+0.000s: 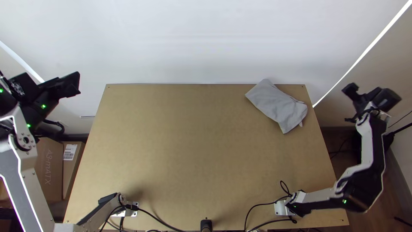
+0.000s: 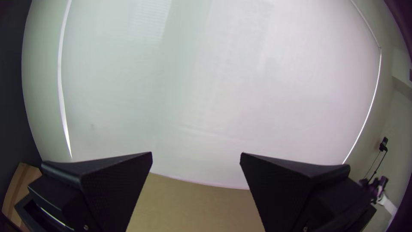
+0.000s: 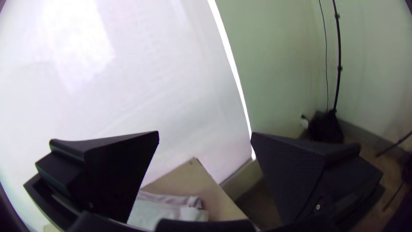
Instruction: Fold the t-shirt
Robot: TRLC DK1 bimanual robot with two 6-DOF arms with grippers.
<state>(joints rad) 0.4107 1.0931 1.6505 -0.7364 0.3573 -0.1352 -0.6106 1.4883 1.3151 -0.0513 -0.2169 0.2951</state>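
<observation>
My left arm (image 1: 26,184) is nearest, raised at the table's left side, and its hand (image 1: 76,84) is spread wide, with nothing between the fingers. My right hand (image 1: 369,93) is up beyond the table's right edge, also wide and holding nothing. Below is the table (image 1: 184,150). On its far right corner lies the grey shirt (image 1: 279,104), folded into a slanted, rumpled bundle, one corner reaching the far edge; I cannot tell how many folds. Behind it all is the white backdrop (image 1: 193,38).
</observation>
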